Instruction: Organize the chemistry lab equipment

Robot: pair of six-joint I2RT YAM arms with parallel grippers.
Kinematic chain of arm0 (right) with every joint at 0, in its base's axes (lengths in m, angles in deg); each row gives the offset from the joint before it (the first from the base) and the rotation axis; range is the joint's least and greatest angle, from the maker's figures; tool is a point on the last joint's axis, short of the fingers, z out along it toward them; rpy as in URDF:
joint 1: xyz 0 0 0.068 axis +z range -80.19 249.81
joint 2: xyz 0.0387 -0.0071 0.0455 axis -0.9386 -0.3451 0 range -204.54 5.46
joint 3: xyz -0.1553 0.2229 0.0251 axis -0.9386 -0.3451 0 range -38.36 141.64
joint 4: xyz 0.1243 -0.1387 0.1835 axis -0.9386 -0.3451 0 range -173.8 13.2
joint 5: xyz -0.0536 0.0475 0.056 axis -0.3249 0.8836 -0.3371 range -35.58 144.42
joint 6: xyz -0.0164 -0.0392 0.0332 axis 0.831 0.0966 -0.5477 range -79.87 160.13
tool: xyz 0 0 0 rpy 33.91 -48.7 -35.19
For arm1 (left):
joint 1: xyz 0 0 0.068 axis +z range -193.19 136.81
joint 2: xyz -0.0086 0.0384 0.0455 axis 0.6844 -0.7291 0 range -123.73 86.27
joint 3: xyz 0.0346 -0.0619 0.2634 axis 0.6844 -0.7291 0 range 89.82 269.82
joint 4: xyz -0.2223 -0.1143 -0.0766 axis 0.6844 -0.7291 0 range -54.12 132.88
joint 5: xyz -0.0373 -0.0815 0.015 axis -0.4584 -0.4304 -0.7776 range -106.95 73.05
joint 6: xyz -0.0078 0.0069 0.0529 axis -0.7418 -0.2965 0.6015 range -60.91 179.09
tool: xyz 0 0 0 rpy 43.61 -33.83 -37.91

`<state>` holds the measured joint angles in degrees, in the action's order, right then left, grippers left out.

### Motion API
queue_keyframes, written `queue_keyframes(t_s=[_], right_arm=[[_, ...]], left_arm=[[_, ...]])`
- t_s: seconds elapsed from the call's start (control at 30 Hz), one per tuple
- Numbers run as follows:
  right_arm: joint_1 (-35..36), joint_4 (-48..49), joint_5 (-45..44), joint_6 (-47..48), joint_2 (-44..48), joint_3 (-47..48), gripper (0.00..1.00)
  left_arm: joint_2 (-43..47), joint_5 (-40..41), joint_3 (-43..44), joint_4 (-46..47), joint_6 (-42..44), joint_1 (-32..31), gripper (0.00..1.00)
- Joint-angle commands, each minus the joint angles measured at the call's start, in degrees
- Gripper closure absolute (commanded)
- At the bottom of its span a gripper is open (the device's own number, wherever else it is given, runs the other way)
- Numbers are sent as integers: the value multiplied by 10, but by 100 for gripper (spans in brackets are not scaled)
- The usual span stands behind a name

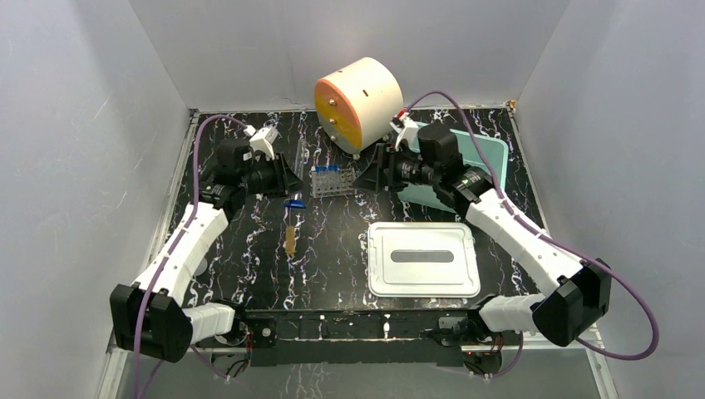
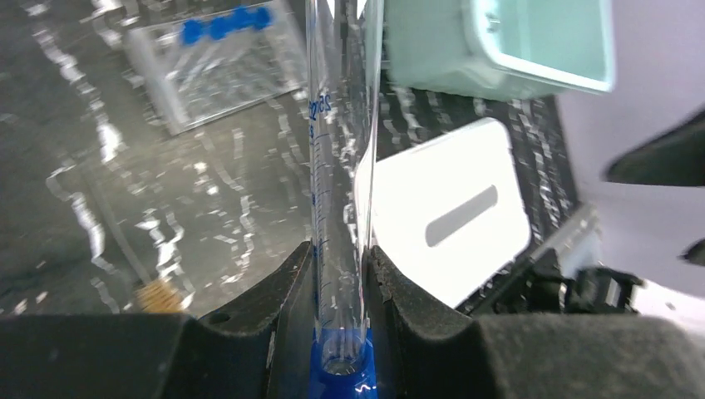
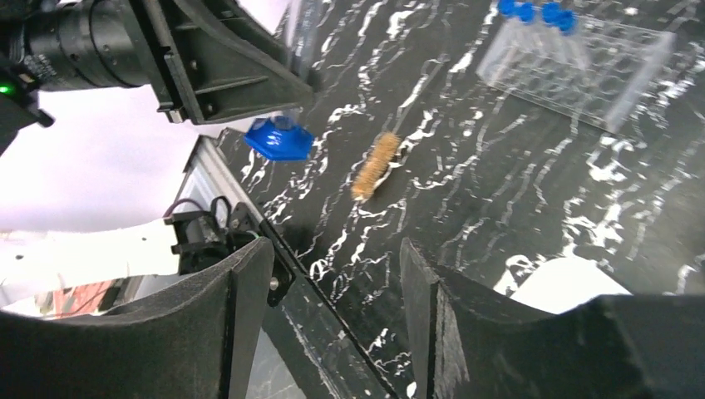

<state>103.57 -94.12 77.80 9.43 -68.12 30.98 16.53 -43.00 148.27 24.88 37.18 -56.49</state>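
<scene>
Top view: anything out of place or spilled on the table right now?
Nothing spilled or broken. A tan brush lies loose on the table, apart from the tube rack. The white lid lies off the teal tub. The left hand grips a graduated cylinder.

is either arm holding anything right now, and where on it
The left fingers clamp the clear graduated cylinder near its bottom, just above its blue base. The right fingers are open, holding nothing.
</scene>
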Motion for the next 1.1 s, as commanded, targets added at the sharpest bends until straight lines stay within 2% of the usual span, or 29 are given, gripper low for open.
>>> queue_keyframes(t_s=[0.0, 0.17, 0.27, 0.4, 0.7, 1.07], right_arm=[[36, 89, -32, -43, -8, 11, 32], [49, 86, -39, -54, -56, 63, 30], [50, 73, -69, -62, -70, 81, 30], [50, 89, -111, -89, -56, 57, 31], [53, 168, -58, -133, -85, 41, 32], [66, 207, -71, -185, -113, 39, 40]], left_arm=[[24, -133, -19, 69, -26, -26, 81], [17, -117, -16, 87, -22, -97, 81], [13, -103, -14, 93, -26, -116, 81], [16, -101, -19, 113, -44, -119, 81], [13, -125, -31, 161, -92, -124, 81], [23, -138, -48, 212, -132, -124, 81]])
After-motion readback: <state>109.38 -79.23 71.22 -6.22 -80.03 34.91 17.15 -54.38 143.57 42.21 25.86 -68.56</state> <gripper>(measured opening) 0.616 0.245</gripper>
